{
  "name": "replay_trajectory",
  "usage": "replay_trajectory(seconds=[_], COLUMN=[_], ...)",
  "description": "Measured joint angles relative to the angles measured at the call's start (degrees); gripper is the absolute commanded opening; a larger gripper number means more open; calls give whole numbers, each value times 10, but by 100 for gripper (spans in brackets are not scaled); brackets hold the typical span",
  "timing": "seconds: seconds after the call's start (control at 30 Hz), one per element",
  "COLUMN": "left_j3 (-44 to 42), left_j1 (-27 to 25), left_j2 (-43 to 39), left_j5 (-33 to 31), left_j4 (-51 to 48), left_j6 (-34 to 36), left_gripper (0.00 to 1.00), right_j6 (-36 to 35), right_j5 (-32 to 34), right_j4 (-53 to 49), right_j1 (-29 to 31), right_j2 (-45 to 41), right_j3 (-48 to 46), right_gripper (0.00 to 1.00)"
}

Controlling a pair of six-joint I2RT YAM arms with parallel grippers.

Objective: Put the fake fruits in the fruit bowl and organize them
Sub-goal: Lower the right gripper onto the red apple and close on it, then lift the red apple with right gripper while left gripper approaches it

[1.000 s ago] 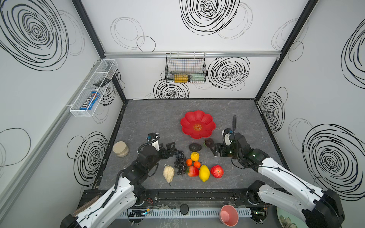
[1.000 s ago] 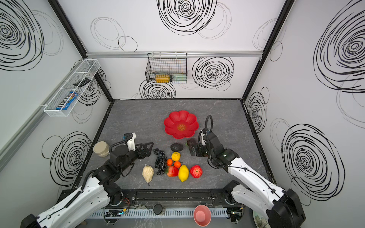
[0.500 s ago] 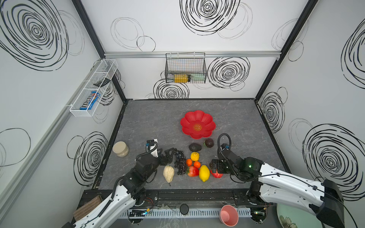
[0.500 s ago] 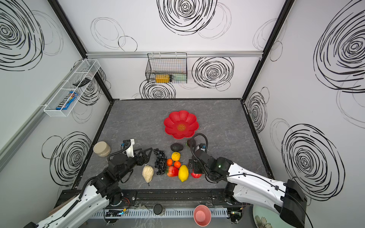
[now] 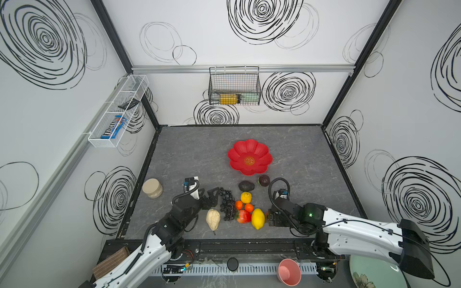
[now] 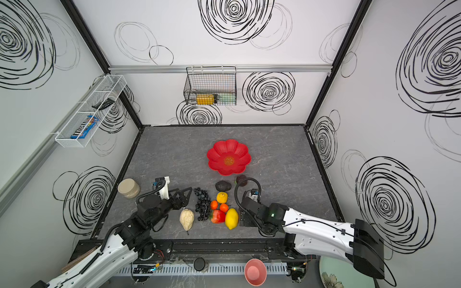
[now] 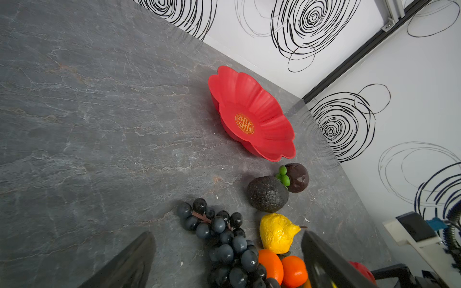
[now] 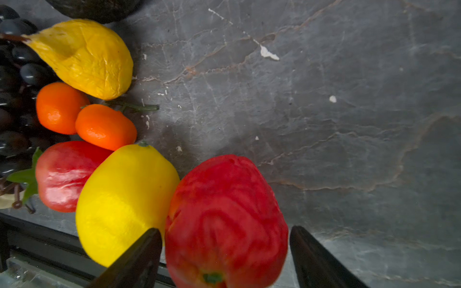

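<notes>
Red apple (image 8: 225, 199) now lies between the right end effector's (image 8: 223, 230) wide jaws, newly arrived; left end effector (image 7: 226, 235) stays wide.

In both top views the left arm (image 5: 149, 251) fills the lower left of the frame. It has a white shell with a black ribbed cable strip (image 5: 133, 260) along it, then rounded black joint housings. A black cable (image 5: 184, 194) loops beside a white camera block (image 5: 196, 179) with a blue plug (image 5: 185, 184). The right arm (image 5: 361, 232), at lower right, is also white. It has a thin black wire (image 5: 366, 224) clipped along it, an angular black shell (image 5: 414, 249) and a green light (image 5: 310, 214). The left gripper (image 7: 227, 234) has black wedge-shaped fingers (image 7: 129, 264) at the bottom edge of its wrist view. The right gripper (image 8: 224, 228) looks the same.
</notes>
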Motion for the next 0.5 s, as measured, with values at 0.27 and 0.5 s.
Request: replay_trajectory(seconds=[0.27,0.5], left_j3=[0,0], left_j1=[0,0], left_j2=[-1,2], left_j5=[0,4], left_j4=[-1,-1], left_j6=[-2,-4], left_gripper=[96,96], right_j6=[-5,-17], right_j5=[20,42], right_j4=[9,1], right_j1=[4,3], right_j2=[19,10], right_j3=[1,2], right_gripper=[69,65])
